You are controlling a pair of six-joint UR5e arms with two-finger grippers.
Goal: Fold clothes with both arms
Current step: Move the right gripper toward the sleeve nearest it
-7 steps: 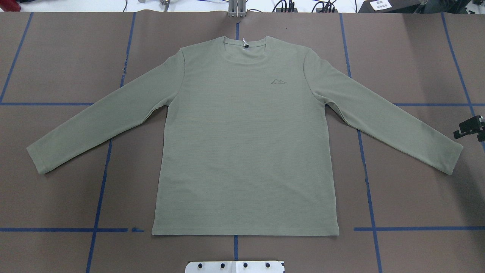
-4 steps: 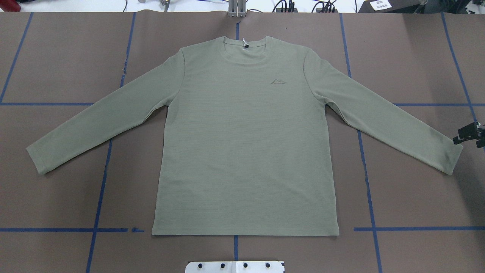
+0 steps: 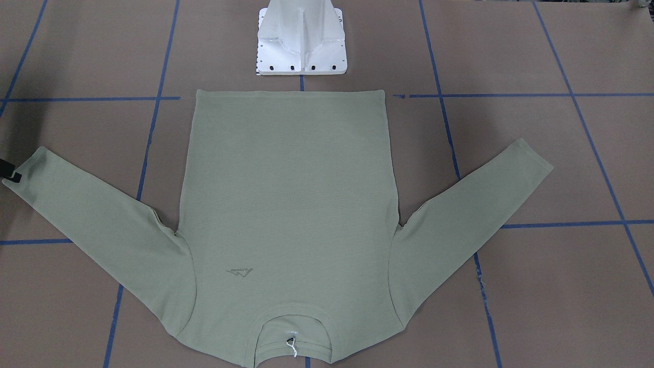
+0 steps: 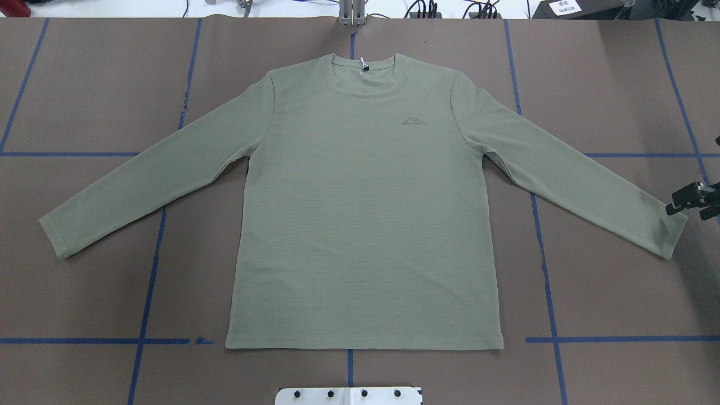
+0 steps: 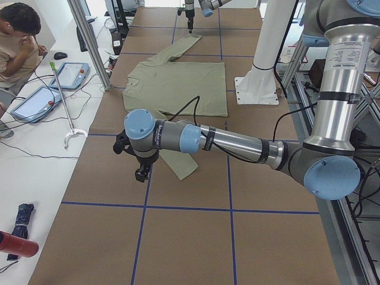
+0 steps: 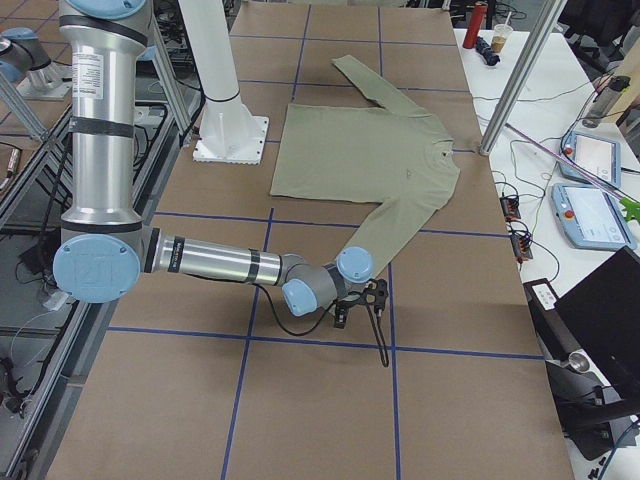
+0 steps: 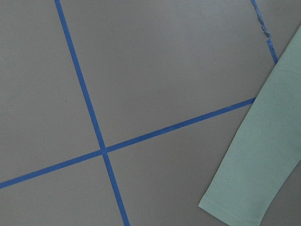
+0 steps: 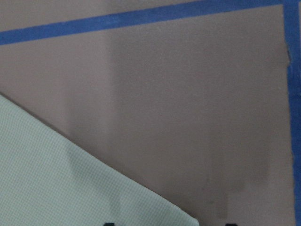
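Note:
The sage-green long-sleeved shirt (image 4: 365,214) lies flat and face up on the brown table, neck at the far side, both sleeves spread outward. It also shows in the front-facing view (image 3: 288,194). My right gripper (image 4: 687,207) hangs at the outer edge of the right sleeve's cuff (image 4: 666,230), low over the table, its fingers apart; the right wrist view shows the sleeve (image 8: 56,174) under it. My left gripper (image 5: 141,172) shows only in the exterior left view, just beside the left sleeve's cuff (image 5: 184,169); I cannot tell if it is open. The left wrist view shows that cuff (image 7: 244,197).
The white base pedestal (image 4: 349,395) stands just behind the shirt's hem. Blue tape lines (image 4: 149,281) grid the table. Cables and gear (image 4: 450,8) line the far edge. An operator (image 5: 18,35) sits by tablets (image 5: 71,74) beyond it.
My right gripper has moved toward the robot's side and slightly inward, reaching the edge of the right cuff. The shirt has not moved.

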